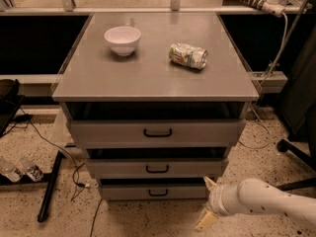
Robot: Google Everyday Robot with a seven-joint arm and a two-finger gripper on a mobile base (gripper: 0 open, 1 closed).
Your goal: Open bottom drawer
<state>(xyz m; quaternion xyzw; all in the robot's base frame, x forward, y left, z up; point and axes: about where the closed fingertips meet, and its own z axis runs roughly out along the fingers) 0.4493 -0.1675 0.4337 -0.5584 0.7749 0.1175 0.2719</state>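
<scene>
The bottom drawer (128,192) is the lowest of three grey fronts on the cabinet, with a small black bar handle (158,193) at its centre. It stands slightly out, with a dark gap above it. My gripper (207,202) is on a white arm coming in from the lower right. It sits just off the drawer's right end, near the floor. Its two cream fingers (204,221) are spread apart, one up and one down, and hold nothing. The gripper is right of the handle and does not touch it.
The middle drawer (157,168) and top drawer (157,132) stand above, each slightly out. A white bowl (122,39) and a crushed can (187,56) lie on the cabinet top (98,78). Cables, a black bar (49,189) and bottles (19,169) are on the floor at left. A chair base (296,152) is at right.
</scene>
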